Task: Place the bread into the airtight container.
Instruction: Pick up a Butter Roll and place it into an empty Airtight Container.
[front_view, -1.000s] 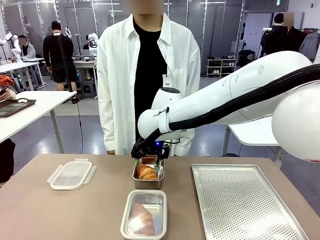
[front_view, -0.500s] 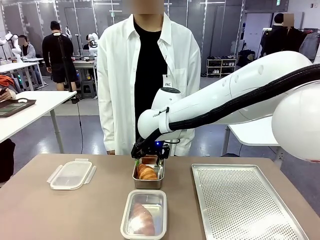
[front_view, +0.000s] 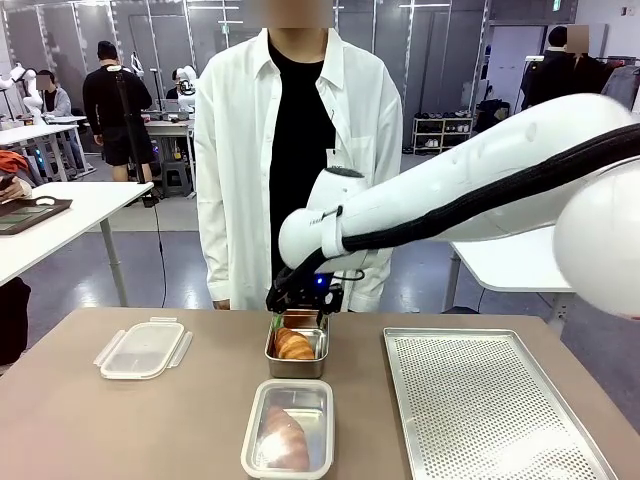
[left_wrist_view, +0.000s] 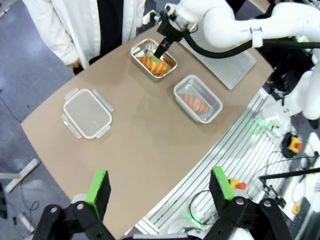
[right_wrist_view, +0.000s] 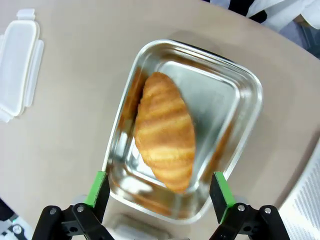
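A golden croissant-shaped bread (front_view: 294, 345) lies in a small steel tin (front_view: 296, 369) at the far middle of the table. My right gripper (front_view: 299, 318) hovers just above it, open, its green pads (right_wrist_view: 98, 183) standing either side of the bread (right_wrist_view: 165, 132) without touching. Nearer me stands the clear airtight container (front_view: 252, 432) with another bread (front_view: 283, 438) inside. The tin's lid (front_view: 143, 348) rests apart at the left. My left gripper (left_wrist_view: 159, 180) is open, high above the table's near edge, holding nothing.
A perforated metal tray (front_view: 490, 400) covers the right side of the table. A person in a white shirt (front_view: 235, 150) stands at the far edge behind the tin. Bare brown tabletop (front_view: 150, 430) stretches between the lid and the container.
My right arm has lifted slightly above the tin, its gripper still open. The bread, container and lid have not moved.
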